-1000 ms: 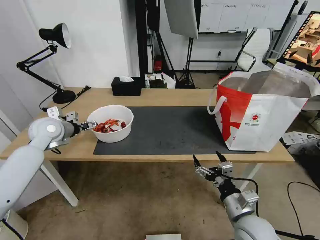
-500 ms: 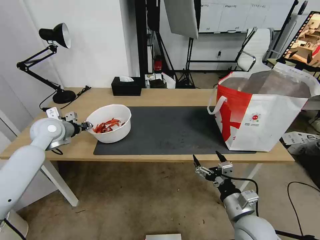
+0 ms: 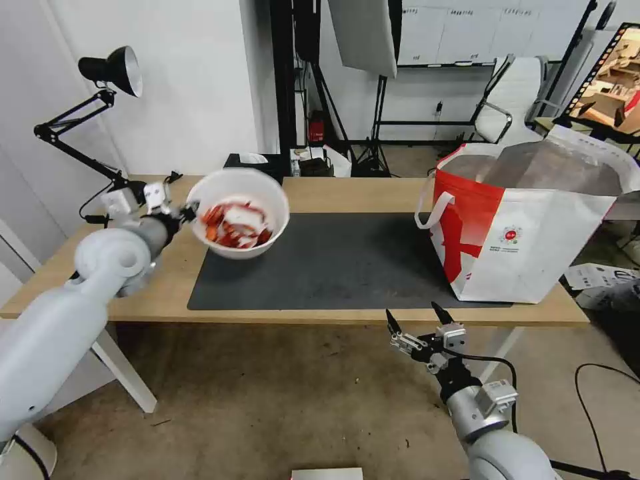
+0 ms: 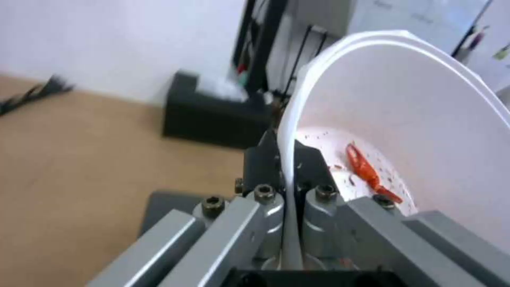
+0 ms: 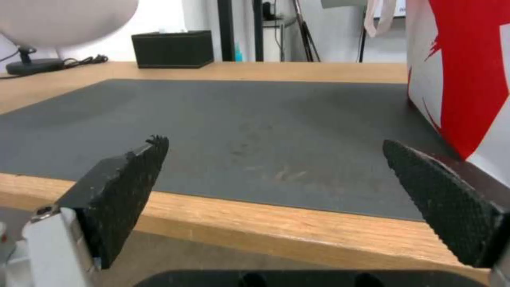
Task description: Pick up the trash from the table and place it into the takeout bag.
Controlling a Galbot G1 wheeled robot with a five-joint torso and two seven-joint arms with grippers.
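My left gripper [image 3: 189,213] is shut on the rim of the white round bowl [image 3: 240,200] of red shells, which hangs tilted above the left end of the dark mat [image 3: 333,267]. Seen from the left wrist, the fingers [image 4: 265,159] pinch the bowl's thin wall [image 4: 404,99], with red shells [image 4: 364,167] inside. The white and red takeout bag [image 3: 533,220] stands open at the table's right end, foil lining showing. My right gripper [image 3: 413,320] is held open just in front of the table's front edge, above the height of its top, near the bag [image 5: 467,75].
A black tissue box [image 3: 250,160] sits at the back of the table [image 3: 320,193], partly behind the bowl. A black desk lamp [image 3: 110,70] stands at the back left. Beyond the table are stands and an office chair [image 3: 513,100].
The left gripper has lifted the bowl off the mat, carrying it up and a little to the right while tilting it. The right arm has stayed still.
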